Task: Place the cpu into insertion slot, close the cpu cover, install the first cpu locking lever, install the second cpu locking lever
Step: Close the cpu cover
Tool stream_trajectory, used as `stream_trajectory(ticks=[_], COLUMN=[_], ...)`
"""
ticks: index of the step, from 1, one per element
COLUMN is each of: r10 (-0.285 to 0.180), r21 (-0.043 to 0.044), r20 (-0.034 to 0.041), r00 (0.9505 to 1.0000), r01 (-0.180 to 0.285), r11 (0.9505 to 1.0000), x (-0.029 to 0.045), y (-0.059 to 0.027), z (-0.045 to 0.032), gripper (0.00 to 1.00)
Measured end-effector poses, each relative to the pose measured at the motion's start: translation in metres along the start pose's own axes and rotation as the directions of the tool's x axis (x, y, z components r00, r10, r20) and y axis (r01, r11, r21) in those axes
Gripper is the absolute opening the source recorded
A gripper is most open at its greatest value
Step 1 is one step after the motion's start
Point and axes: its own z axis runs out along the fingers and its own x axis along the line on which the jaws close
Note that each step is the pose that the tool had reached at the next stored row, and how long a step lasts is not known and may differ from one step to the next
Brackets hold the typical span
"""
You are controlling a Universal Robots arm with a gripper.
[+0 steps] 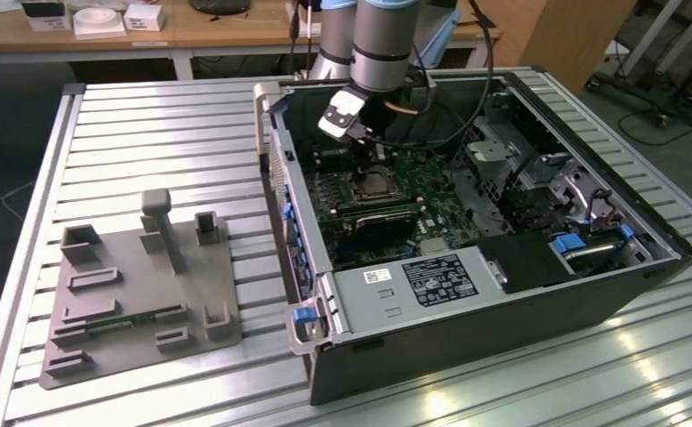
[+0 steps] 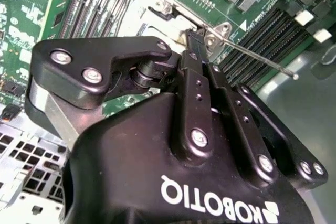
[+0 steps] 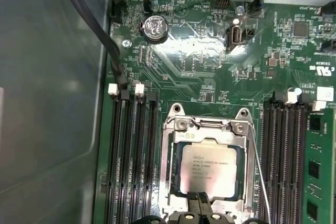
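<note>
Small flat square cpu [image 3: 208, 170], matte silver-grey metal top with faint print, seated flat in the insertion slot [image 3: 210, 124] on a glossy green circuit board [image 3: 199, 61]. Thin silvery cpu cover [image 3: 173, 169], a stamped square frame with a large window, folded down around the chip. Slim bright wire locking lever [image 3: 261, 179] alongside one edge of the cover; same locking lever [image 2: 257, 59] in the second wrist view angled outward across the memory slots [image 3: 131, 156]. Those slots long, narrow, black, in ribbed rows on both sides of the socket. Round coin cell [image 3: 154, 28] farther off on the board.

Black, matte, bolted hand [image 3: 199, 204] clenched, fingertips pressed together with only a hairline seam, grasping nothing. Tips right at the cover's edge, just beside the chip; contact with the frame hard to judge.

In the exterior view, arm reaching down into an open dark computer case [image 1: 501, 311] on a ribbed aluminium worktop [image 1: 144, 124]. Grey moulded fixture [image 1: 144, 285] well apart, toward the exterior view's left.
</note>
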Motion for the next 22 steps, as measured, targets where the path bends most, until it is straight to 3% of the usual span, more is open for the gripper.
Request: stream_trajectory(ticks=[7,14,16,22], r10=[-0.007,-0.007,-0.006,-0.007], r21=[0.0000,-0.0003,-0.0001,0.0044], r20=[0.0002,-0.0002,-0.0001,-0.0004], r00=[1.0000,1.0000,1.0000,1.0000], r01=[0.007,0.007,0.006,0.007], r11=[1.0000,1.0000,1.0000,1.0000], x=[0.0002,0.0000,-0.0003,-0.0017], y=[-0.0008,-0.0005,0.0031,0.0264], z=[0.0035,-0.0020,-0.0020,-0.0019], gripper=[0.10,0.10,0.10,0.10])
